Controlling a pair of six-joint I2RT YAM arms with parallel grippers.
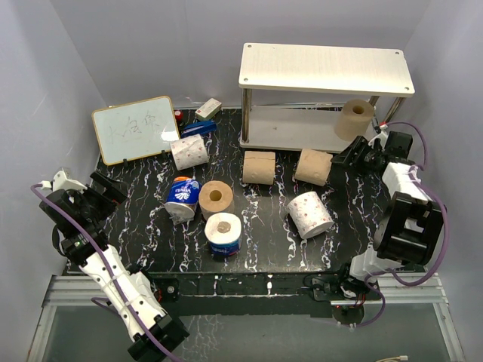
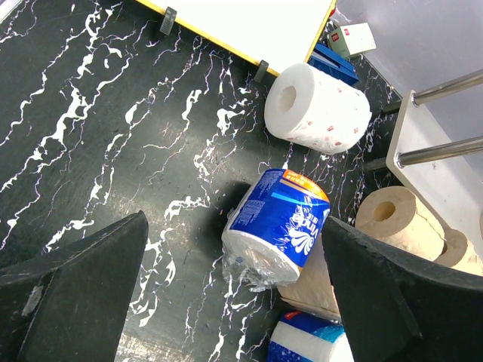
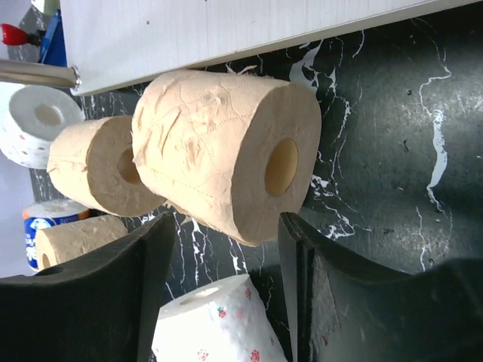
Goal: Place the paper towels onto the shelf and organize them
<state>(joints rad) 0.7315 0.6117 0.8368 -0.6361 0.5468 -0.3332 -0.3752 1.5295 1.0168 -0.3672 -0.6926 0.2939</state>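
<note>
The shelf [image 1: 326, 69] stands at the back right, with one tan roll [image 1: 355, 118] on the right end of its lower board. Two tan rolls [image 1: 259, 167] [image 1: 313, 167] lie in front of it; a third [image 1: 216, 200] stands on end. White patterned rolls lie at mid-table [image 1: 310, 214] and by the whiteboard [image 1: 189, 151]. A blue-wrapped roll [image 1: 182, 197] [image 2: 283, 222] lies left of centre, and a blue-banded roll [image 1: 224, 234] stands near the front. My right gripper [image 1: 350, 157] [image 3: 226, 302] is open, just short of a tan roll [image 3: 226, 151]. My left gripper [image 1: 104, 190] [image 2: 234, 294] is open and empty.
A yellow-framed whiteboard [image 1: 136, 128] leans at the back left. Small items, a blue one [image 1: 198, 129] and a white box [image 1: 208, 109], lie to the right of it. The shelf's silver legs [image 2: 441, 151] stand near the tan rolls. Grey walls close in both sides.
</note>
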